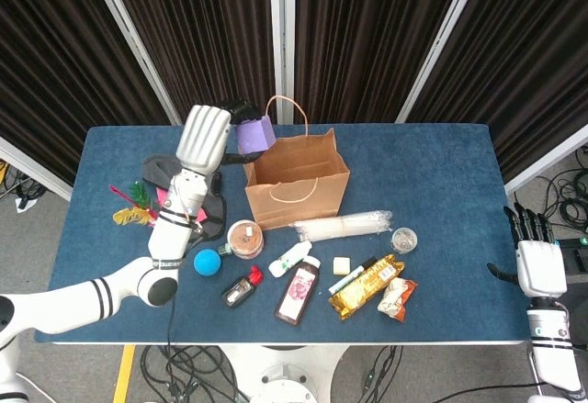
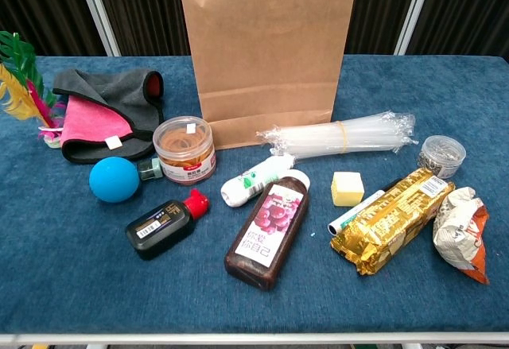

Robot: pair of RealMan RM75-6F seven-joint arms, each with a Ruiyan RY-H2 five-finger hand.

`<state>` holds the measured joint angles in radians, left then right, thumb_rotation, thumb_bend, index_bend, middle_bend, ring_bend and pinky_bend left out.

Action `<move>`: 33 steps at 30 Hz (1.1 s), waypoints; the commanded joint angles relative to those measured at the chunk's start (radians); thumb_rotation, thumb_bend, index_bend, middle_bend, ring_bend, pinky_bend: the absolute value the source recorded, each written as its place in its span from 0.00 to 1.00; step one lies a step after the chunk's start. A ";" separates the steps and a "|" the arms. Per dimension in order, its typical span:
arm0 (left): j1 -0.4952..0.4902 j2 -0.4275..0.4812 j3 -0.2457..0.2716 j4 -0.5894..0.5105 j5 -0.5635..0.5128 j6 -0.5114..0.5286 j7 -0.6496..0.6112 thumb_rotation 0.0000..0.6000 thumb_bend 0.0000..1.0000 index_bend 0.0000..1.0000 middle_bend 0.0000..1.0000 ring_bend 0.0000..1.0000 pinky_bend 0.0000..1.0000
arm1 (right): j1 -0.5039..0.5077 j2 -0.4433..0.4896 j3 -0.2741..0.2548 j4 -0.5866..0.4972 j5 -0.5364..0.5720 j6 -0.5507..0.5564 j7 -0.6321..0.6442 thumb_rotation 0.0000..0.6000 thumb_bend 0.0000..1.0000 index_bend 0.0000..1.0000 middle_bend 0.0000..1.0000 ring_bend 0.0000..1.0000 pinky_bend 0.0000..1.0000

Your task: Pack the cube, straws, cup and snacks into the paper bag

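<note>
The left hand (image 1: 207, 137) holds a purple cup (image 1: 254, 134) just beside the paper bag's (image 1: 296, 183) left rim. Below it lies blue cloth-covered table (image 1: 441, 173); dark curtains (image 1: 367, 36) hang behind. The right hand (image 1: 539, 263) hangs off the table's edge, fingers apart, empty.

Head view looks steeply down; chest view low, close; both share the paper bag (image 1: 296, 179).
</note>
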<state>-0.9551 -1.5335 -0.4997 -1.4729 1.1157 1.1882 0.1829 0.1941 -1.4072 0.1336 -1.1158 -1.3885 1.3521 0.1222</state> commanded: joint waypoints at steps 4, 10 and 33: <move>-0.021 -0.039 -0.009 -0.004 -0.033 -0.033 -0.070 1.00 0.23 0.63 0.64 0.60 0.69 | 0.002 -0.007 -0.001 0.012 0.005 -0.013 0.006 1.00 0.00 0.00 0.00 0.00 0.00; -0.048 -0.083 0.005 0.068 -0.011 -0.066 -0.143 1.00 0.23 0.63 0.64 0.59 0.68 | 0.003 -0.011 0.005 0.026 0.017 -0.024 0.013 1.00 0.00 0.00 0.00 0.00 0.00; -0.025 -0.039 0.020 0.075 0.005 -0.096 -0.235 1.00 0.02 0.22 0.33 0.31 0.38 | 0.007 -0.012 0.013 0.036 0.031 -0.041 0.011 1.00 0.00 0.00 0.00 0.00 0.00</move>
<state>-0.9880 -1.5866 -0.4773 -1.3793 1.1245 1.0833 -0.0679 0.2006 -1.4198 0.1466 -1.0784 -1.3566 1.3103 0.1343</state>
